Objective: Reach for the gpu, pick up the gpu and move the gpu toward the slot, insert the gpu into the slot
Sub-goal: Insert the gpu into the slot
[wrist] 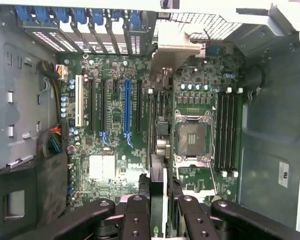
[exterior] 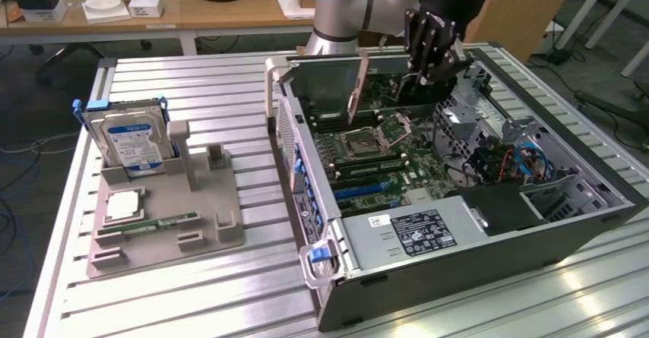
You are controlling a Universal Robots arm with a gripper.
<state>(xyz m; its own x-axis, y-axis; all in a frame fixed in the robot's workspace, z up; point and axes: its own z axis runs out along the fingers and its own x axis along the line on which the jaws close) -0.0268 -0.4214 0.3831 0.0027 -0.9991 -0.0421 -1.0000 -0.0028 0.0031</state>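
The gpu [wrist: 158, 175] is up on its edge inside the open computer case [exterior: 487, 232], and the fingers [wrist: 136, 215] are clamped on it from both sides. The gripper [wrist: 160, 212] hangs straight above the motherboard [wrist: 115, 155]. Seen from the wrist, the card is a thin dark line running away from the gripper, with its pale metal bracket [wrist: 177, 47] at the far end by the case's rear wall. It sits between the row of expansion slots and the empty processor socket [wrist: 192, 135], just beside the black slot next to the long blue slot [wrist: 127, 107]. Whether its lower edge is touching a slot cannot be told. Out on the ribbed metal counter [exterior: 203, 80], at the exterior view's left, a grey holder [exterior: 208, 224] carries the blue-labelled hard drive [exterior: 130, 137] upright and a green memory stick [exterior: 152, 224] lying flat, both well apart from the case.
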